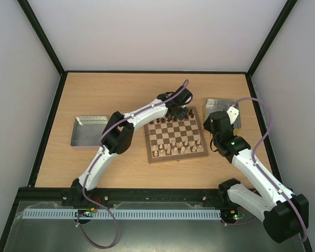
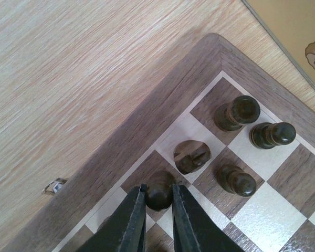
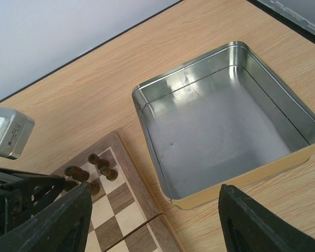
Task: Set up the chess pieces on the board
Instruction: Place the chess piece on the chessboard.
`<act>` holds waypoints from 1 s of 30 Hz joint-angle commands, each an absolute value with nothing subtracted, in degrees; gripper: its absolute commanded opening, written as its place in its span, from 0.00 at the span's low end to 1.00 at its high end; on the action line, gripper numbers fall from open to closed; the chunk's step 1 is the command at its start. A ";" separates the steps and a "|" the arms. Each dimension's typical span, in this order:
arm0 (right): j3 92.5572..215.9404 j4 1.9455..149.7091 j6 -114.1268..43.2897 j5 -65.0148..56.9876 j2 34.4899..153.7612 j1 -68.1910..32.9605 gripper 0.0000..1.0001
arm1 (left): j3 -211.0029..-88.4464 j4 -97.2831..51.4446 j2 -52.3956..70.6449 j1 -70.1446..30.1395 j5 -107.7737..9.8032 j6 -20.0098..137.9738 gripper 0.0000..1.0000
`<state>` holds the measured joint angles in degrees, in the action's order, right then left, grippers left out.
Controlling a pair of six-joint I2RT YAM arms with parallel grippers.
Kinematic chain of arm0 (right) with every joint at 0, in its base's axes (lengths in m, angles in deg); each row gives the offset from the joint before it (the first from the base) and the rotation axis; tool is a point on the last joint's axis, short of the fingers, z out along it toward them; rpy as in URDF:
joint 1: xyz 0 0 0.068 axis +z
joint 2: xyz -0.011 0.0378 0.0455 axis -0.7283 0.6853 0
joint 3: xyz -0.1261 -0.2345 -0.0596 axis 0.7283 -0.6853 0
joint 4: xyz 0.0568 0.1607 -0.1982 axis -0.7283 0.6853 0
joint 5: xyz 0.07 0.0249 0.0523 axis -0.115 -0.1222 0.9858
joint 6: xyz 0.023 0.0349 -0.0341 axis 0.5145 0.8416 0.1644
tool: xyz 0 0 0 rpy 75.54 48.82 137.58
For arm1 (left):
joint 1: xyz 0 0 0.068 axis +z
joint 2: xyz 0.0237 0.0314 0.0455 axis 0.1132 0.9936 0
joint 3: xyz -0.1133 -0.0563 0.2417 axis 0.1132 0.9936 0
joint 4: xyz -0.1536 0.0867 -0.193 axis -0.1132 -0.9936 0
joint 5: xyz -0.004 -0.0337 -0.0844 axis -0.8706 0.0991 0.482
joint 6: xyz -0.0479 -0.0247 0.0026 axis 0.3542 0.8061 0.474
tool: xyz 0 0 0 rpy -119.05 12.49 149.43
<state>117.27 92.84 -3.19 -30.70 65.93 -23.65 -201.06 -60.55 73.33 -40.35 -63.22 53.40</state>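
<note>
Left pincer point(image 2: 158, 197) reaches to the far right corner of the board point(image 2: 165, 105), and its two fingers point(image 2: 131, 220) stand close on either side of one dark piece point(image 2: 158, 185). Whether they actually press it or only flank it, I cannot tell. That piece stands upright on a dark square in the outermost row, right against the mid-brown border. Its long axis runs vertical, pointing up between the fingers toward the wrist camera, so the piece lies dead centre in the gap rather than off to one side. Four more dark pieces point(image 2: 237, 112) fill the corner squares beyond it, and the nearest, a squat knight-like one point(image 2: 191, 156), stands on the adjacent pale square just beside the right-hand finger. My judgement is that the placing step is at its end and the next move calls for a straight rise along the piece's axis, since any sideways drift could tip it or clip that neighbour. Right pincer point(image 3: 152, 226) hangs wide open with nothing between its fingers, over the bench point(image 3: 94, 94) beside the metal tray point(image 3: 252, 176) — well apart from the piece, so the left arm is plainly the nearer.
</note>
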 commanded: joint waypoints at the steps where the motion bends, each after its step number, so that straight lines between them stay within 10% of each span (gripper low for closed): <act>1: 117.11 93.62 -2.95 -31.27 66.11 -23.89 0.65 | -202.98 -60.11 73.03 -40.25 -62.88 52.85 0.15; 30: 117.96 93.01 -3.08 -30.91 65.52 -23.89 0.65 | -205.29 -60.49 64.04 -38.27 -59.79 55.87 0.30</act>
